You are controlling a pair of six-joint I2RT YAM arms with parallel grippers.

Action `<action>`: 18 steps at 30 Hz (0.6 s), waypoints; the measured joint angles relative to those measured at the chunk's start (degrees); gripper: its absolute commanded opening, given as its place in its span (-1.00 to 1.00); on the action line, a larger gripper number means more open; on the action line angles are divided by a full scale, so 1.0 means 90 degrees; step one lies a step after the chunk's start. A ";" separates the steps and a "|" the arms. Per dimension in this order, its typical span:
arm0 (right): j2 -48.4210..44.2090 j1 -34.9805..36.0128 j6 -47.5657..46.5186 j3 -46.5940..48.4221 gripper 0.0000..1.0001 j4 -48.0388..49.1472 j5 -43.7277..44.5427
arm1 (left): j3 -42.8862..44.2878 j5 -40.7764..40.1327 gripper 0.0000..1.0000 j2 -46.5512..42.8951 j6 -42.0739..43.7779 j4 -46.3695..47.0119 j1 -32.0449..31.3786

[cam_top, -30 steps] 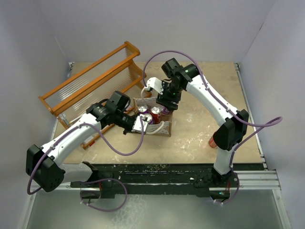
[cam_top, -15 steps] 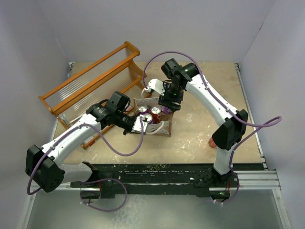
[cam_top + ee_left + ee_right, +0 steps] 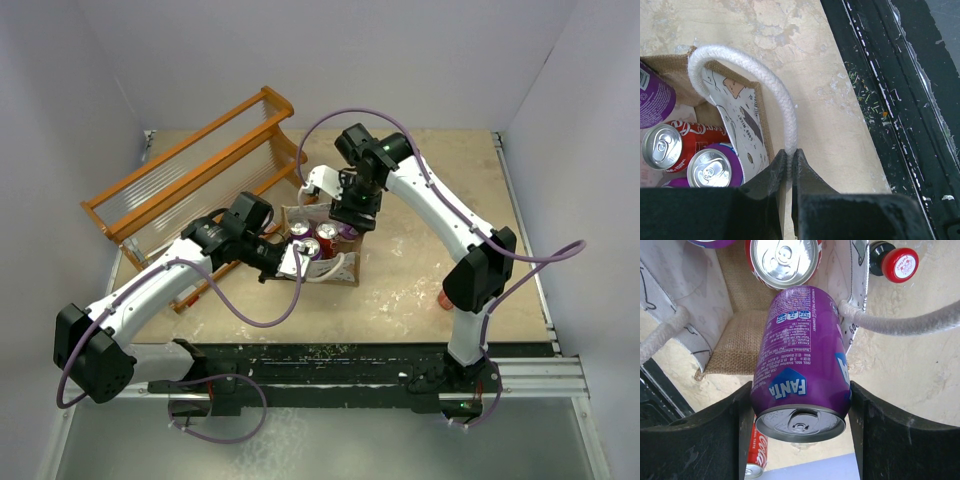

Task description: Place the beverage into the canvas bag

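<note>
The canvas bag (image 3: 335,266) stands open in the middle of the table, with a red can (image 3: 309,247) and other cans upright inside. My left gripper (image 3: 290,262) is shut on the bag's near white rope handle (image 3: 771,87), pinched between the fingertips (image 3: 790,161). My right gripper (image 3: 350,222) is shut on a purple Fanta can (image 3: 802,360), held tilted over the bag's open mouth with its base pointing into the burlap interior (image 3: 740,340). A red can (image 3: 782,260) stands in the bag below it. The other rope handle (image 3: 900,322) runs beside the purple can.
A wooden rack (image 3: 190,175) stands at the back left. A dark bottle with a red cap (image 3: 897,264) sits just outside the bag. A red Coca-Cola can (image 3: 757,455) lies on the table. A reddish object (image 3: 447,297) sits behind the right arm's elbow.
The right arm has shifted slightly left with the purple can over the bag. The left gripper has stayed on the handle.
</note>
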 measured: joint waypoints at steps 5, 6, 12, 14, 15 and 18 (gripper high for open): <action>-0.0010 -0.0002 0.0010 -0.0049 -1.00 0.0209 -0.0148 | 0.0000 0.0005 -1.00 0.0000 -0.0002 0.0000 0.0000; -0.0012 -0.0005 0.0010 -0.0056 -1.00 0.0236 -0.0180 | 0.0000 0.0005 -1.00 0.0000 -0.0002 0.0000 0.0000; -0.0012 -0.0005 0.0049 -0.0092 -1.00 0.0304 -0.0194 | 0.0000 0.0005 -1.00 0.0000 -0.0002 0.0000 0.0000; -0.0012 0.0000 0.0056 -0.0109 -1.00 0.0325 -0.0175 | 0.0000 0.0005 -1.00 0.0002 -0.0002 0.0000 0.0000; -0.0010 0.0002 0.0058 -0.0109 -1.00 0.0338 -0.0172 | 0.0000 0.0005 -1.00 0.0002 -0.0002 0.0000 0.0000; 0.0000 0.0056 0.0087 -0.0109 -1.00 0.0350 -0.0092 | 0.0000 0.0005 -1.00 0.0005 -0.0002 0.0000 0.0000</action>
